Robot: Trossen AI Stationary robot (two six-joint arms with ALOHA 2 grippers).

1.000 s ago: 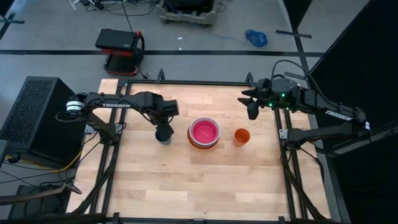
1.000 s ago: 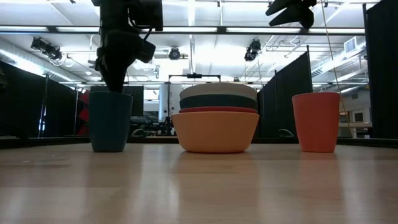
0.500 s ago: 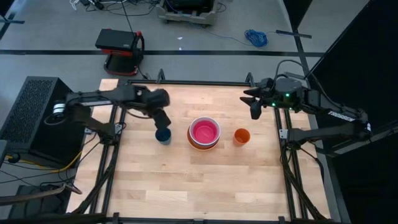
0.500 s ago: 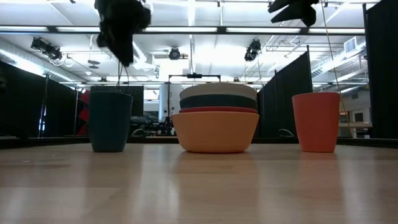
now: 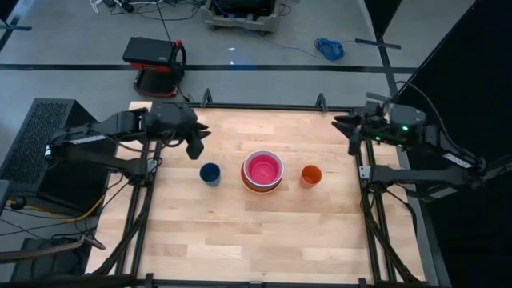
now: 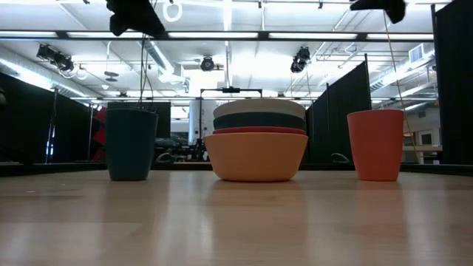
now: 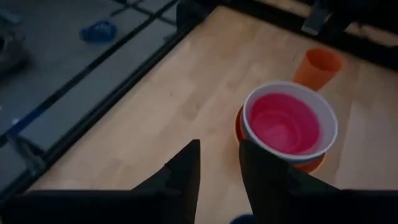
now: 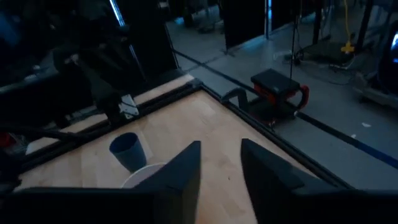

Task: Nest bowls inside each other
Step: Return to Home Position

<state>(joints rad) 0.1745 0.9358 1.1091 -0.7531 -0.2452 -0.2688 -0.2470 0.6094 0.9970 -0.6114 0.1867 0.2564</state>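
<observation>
- The bowls (image 5: 263,170) sat nested on the table (image 5: 240,240); from above only pink, a white rim and an orange edge showed.
- Left claw (image 5: 194,146) and right claw (image 5: 352,138) hung empty, narrowly parted.

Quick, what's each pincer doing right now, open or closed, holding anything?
Left pincer: open, holding nothing.
Right pincer: open, holding nothing.

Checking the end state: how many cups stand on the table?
2: the blue cup left of the bowl stack in the high view, the orange cup right of it. None seem hidden.
</observation>
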